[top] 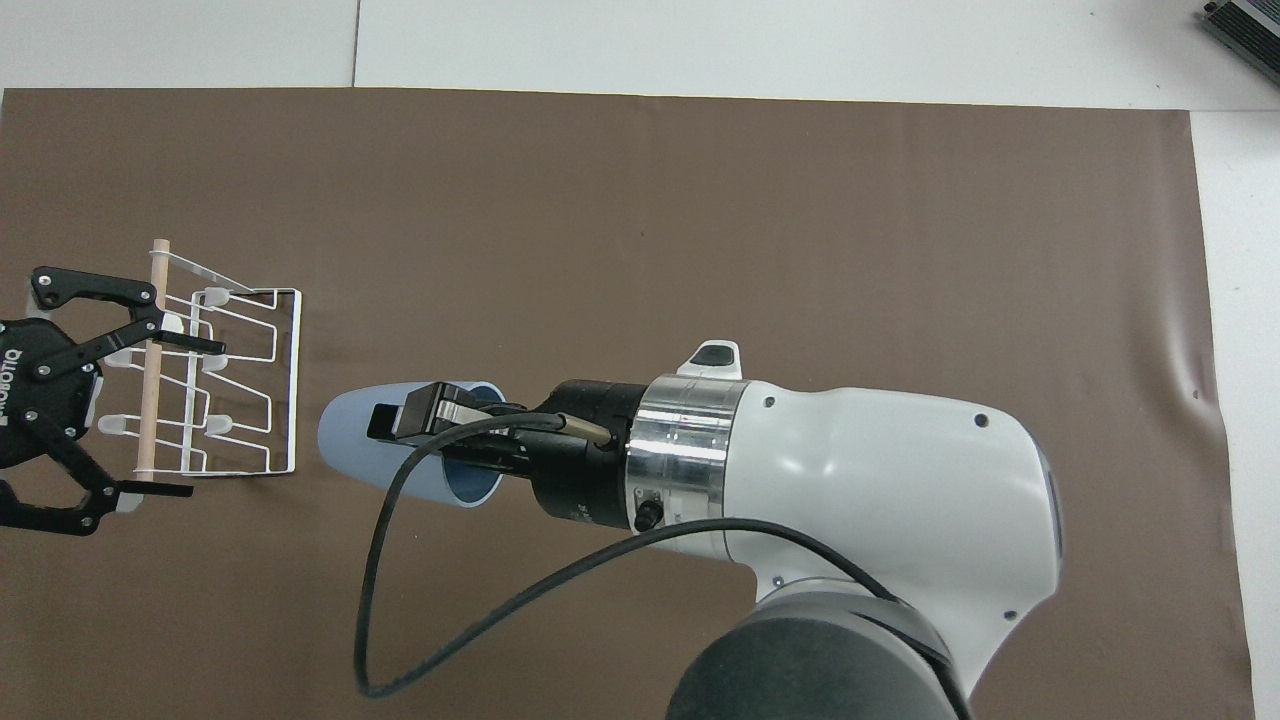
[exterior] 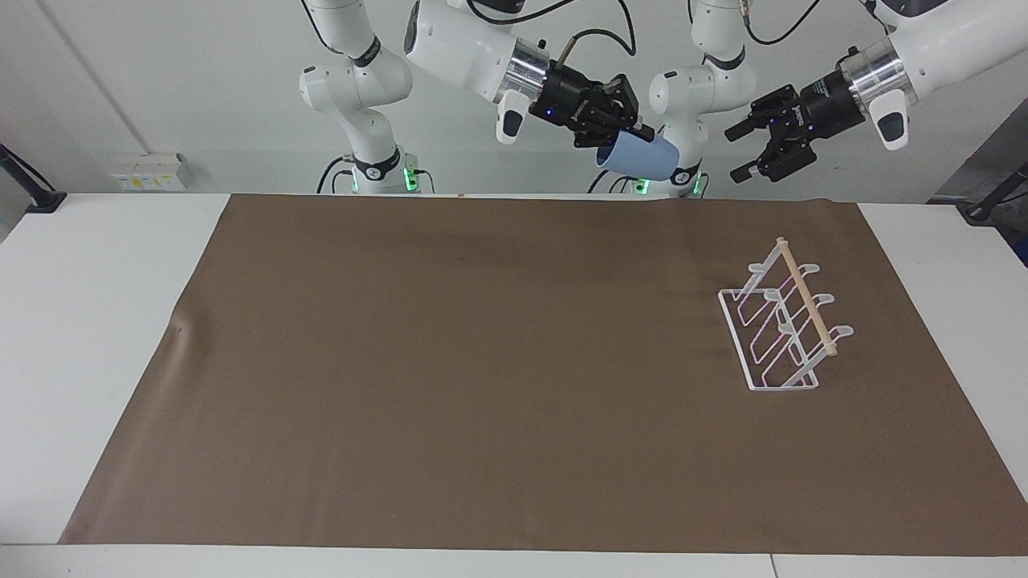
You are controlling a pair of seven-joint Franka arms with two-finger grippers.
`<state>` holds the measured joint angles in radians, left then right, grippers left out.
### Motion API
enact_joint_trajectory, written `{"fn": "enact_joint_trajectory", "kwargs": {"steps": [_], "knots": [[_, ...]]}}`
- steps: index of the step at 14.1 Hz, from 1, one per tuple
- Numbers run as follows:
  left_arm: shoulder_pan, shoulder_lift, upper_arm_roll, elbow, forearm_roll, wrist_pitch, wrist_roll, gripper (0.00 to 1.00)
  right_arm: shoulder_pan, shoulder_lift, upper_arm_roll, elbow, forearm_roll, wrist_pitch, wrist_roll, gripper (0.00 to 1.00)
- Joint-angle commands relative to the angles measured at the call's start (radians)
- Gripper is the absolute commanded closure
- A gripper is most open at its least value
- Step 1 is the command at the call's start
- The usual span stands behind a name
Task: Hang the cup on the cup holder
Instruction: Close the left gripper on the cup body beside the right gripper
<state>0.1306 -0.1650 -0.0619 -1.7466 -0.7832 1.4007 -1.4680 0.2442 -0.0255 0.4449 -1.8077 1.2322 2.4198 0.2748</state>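
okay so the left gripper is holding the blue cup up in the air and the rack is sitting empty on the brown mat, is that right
Not quite: the right gripper holds the cup, one finger inside its rim, as the facing view shows. The left gripper hangs open and empty above the cup holder's end of the table. The rest is right: the cup holder stands empty on the brown mat.
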Motion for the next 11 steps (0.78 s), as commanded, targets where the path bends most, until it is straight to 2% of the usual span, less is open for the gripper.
{"fn": "enact_joint_trajectory", "kwargs": {"steps": [1,3,7,11], "knots": [[0.009,-0.044,-0.01,-0.07,-0.056,0.06,-0.11,0.0,-0.011,0.03,0.008,0.037,0.006,0.007,-0.008,1.0],[0.001,-0.065,-0.018,-0.111,-0.086,0.09,-0.11,0.0,-0.014,0.036,0.008,0.047,0.004,0.01,-0.032,1.0],[-0.095,-0.065,-0.024,-0.116,-0.09,0.165,-0.1,0.0,-0.011,0.053,0.008,0.056,-0.008,0.015,-0.063,1.0],[-0.147,-0.073,-0.026,-0.12,-0.088,0.175,-0.098,0.0,-0.01,0.119,0.008,0.117,-0.059,0.018,-0.066,1.0]]}}
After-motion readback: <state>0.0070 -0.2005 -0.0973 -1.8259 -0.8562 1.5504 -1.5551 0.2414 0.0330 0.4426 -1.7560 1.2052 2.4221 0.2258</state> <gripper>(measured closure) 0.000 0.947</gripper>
